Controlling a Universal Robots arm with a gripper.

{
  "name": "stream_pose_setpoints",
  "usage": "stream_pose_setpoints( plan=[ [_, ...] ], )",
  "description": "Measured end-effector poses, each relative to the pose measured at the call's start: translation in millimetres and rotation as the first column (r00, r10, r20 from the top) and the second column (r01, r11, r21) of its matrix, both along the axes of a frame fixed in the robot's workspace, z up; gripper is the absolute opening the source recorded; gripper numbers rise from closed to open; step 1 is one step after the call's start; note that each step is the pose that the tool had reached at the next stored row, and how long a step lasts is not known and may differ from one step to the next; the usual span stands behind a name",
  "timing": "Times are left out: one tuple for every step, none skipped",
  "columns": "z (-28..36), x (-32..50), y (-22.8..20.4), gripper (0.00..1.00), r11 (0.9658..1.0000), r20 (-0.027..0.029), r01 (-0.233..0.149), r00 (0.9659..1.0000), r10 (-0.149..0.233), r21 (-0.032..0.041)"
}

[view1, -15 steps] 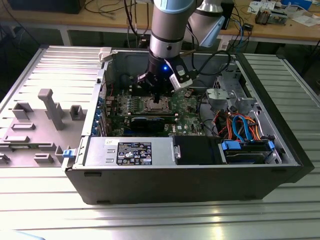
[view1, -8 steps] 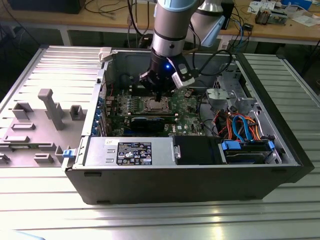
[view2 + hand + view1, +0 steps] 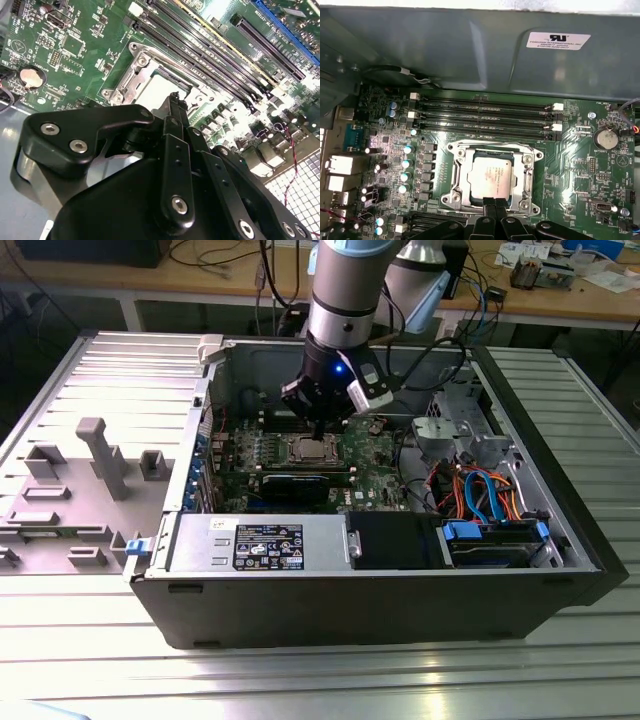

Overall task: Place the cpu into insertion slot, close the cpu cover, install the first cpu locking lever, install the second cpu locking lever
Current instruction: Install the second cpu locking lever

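First wrist view gives you the clearest reading: the black two-fingered gripper [image 3: 494,209] has its fingertips [image 3: 490,206] pressed together, nothing caught between them, and their tips sit at the near edge of the cpu [image 3: 487,176], a flat square chip with a silvery-grey metal top. You will find the chip lying flat inside the insertion slot [image 3: 528,160], the square metal-rimmed socket bordered by green circuit board, directly beyond the fingertips. The cpu cover [image 3: 463,172], a thin silvery frame with a square cut-out, lies down around the chip. Farther beyond the fingers run the long black parallel memory slots [image 3: 485,117].

Second wrist view shows the same closed fingers [image 3: 176,112] over the socket edge, with the silvery chip [image 3: 155,90] visible just past them.

Exterior view confirms for you the gripper [image 3: 318,432] lowered into the open dark grey computer case [image 3: 350,610], tips just above the chip [image 3: 308,449].
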State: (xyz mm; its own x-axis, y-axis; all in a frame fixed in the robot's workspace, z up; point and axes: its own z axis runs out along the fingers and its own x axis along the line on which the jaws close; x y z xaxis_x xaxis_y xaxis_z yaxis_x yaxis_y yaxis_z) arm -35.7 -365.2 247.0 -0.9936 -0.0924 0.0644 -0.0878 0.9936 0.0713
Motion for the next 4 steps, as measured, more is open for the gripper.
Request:
stream_pose_setpoints(
  plan=[
    [0.1, 0.0, -0.1, 0.11, 1.0, -0.0003, 0.0, 1.0, 0.0, -0.0003],
    [0.1, 0.1, 0.0, 0.11, 1.0, -0.0005, 0.0, 1.0, 0.0, -0.0003],
    [0.1, 0.1, 0.0, 0.11, 1.0, -0.0006, 0.0, 1.0, 0.0, -0.0003],
    [0.1, 0.1, 0.0, 0.11, 1.0, -0.0006, 0.0, 1.0, 0.0, -0.0003]
  ],
)
